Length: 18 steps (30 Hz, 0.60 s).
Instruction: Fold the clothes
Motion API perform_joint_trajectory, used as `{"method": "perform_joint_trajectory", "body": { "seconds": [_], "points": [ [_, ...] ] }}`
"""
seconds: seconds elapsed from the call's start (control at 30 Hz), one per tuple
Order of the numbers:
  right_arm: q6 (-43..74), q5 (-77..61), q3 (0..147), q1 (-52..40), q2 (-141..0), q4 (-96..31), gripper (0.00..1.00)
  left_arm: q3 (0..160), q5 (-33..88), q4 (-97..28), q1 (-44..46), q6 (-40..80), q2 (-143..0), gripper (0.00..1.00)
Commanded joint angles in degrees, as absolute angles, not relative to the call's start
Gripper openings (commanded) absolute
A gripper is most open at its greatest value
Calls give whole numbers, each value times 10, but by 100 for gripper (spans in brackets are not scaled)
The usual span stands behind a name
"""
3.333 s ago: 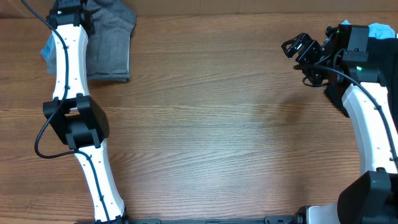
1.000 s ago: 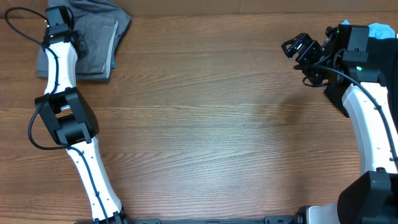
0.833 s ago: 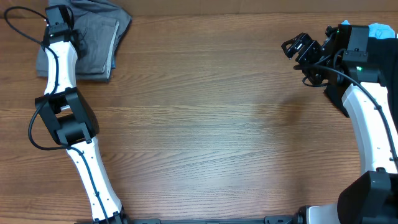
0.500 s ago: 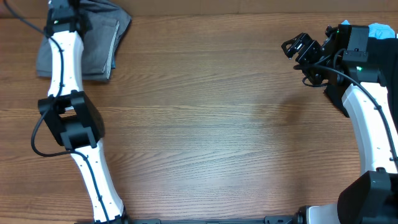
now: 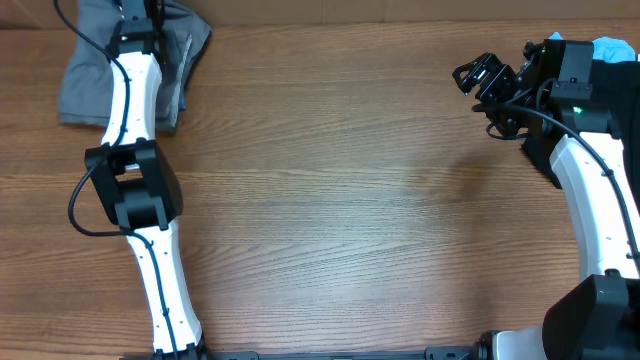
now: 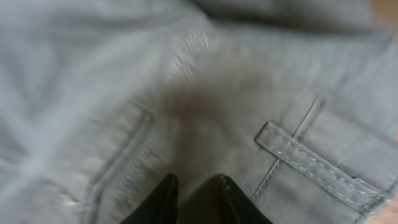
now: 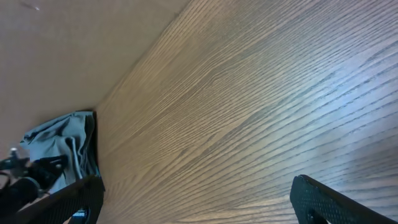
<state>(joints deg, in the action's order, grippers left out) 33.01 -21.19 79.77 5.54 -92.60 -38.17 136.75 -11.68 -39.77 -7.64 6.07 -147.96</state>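
The grey shorts [image 5: 88, 75] lie bunched at the table's far-left corner. They fill the left wrist view [image 6: 298, 74], where a welt pocket and stitched seams show. My left gripper [image 6: 196, 193] is right over this fabric with its black fingertips close together, and I see no fold pinched between them. In the overhead view the left arm [image 5: 135, 90] lies across the shorts and its gripper is at the top edge. My right gripper [image 5: 478, 78] hangs open and empty above bare wood at the far right. A light-blue garment [image 5: 612, 46] shows behind the right arm.
The wooden table [image 5: 350, 200] spans the overhead view. In the right wrist view a grey-blue cloth bundle [image 7: 59, 146] lies at the table's far corner, beside a plain wall. The left arm's black cable loops near its elbow [image 5: 85, 215].
My left arm has swung right across the grey shorts; earlier the shorts slid left towards the corner and have since stayed put. The right arm has not moved.
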Motion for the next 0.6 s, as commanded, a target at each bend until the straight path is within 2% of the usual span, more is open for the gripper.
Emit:
{"method": "perform_joint_trajectory", "body": {
  "seconds": [0.0,0.13,0.17,0.2,0.3,0.4,0.57],
  "points": [
    [333,-215,799,56,-926,-379,100,1370,-93,-411,-77,65,-1504,29],
    [333,-215,799,56,-926,-379,100,1370,-94,-424,-74,64,-1482,40],
    [333,-215,799,56,-926,-379,100,1370,-94,-427,-74,65,-1468,44],
    [333,-215,799,56,-926,-379,100,1370,-94,-431,-74,65,-1454,52],
    [333,-215,799,56,-926,-379,100,1370,-93,-443,-74,65,-1398,56],
    [333,-215,799,56,-926,-379,100,1370,-93,-461,-69,69,-1332,100],
    [332,-215,799,56,-926,-379,100,1370,-91,-537,-54,69,-1211,100]
  ]
}}
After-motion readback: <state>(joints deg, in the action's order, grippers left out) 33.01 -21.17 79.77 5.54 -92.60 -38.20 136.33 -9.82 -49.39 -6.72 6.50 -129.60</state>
